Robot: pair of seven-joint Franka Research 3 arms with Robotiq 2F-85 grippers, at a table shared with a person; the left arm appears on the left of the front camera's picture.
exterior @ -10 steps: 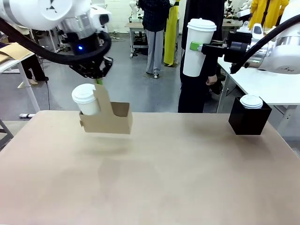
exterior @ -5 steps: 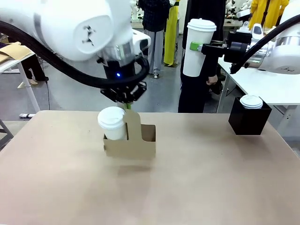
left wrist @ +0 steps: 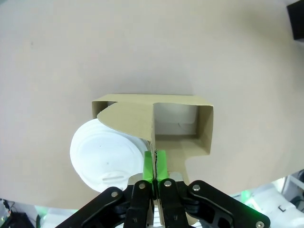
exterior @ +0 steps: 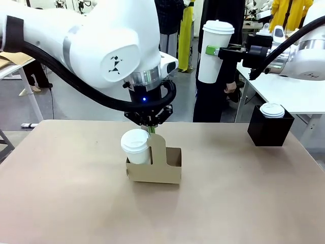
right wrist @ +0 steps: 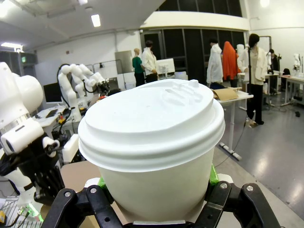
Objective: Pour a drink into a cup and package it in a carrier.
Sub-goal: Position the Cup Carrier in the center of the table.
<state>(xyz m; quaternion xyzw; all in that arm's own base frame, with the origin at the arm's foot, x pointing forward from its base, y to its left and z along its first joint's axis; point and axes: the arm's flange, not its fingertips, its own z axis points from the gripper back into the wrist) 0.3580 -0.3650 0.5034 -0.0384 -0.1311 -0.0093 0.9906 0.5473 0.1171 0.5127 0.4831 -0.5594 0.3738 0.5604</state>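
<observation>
My left gripper point(exterior: 152, 130) is shut on the upright handle tab of the brown cardboard carrier point(exterior: 155, 172), which sits low at the table's middle. One white lidded cup point(exterior: 136, 145) stands in its left slot; the right slot is empty. From the left wrist view, the gripper point(left wrist: 154, 164) pinches the tab, with the cup lid point(left wrist: 107, 154) and the carrier point(left wrist: 202, 128) below. My right gripper point(exterior: 211, 50) is shut on a tall white lidded cup point(exterior: 216, 51), held high at the right. That cup point(right wrist: 152, 142) looms between the right gripper's point(right wrist: 156, 202) fingers. The glass jar with the drink is out of view.
A black square box point(exterior: 269, 131) with another lidded cup point(exterior: 272, 110) in it stands at the table's right rear. A person in dark clothes point(exterior: 216, 96) stands behind the far edge. Bare tabletop point(exterior: 76, 203) lies in front and to the left.
My left arm has carried the carrier with its cup from the left rear to the right and down to the table's middle. The right arm and its cup have stayed still.
</observation>
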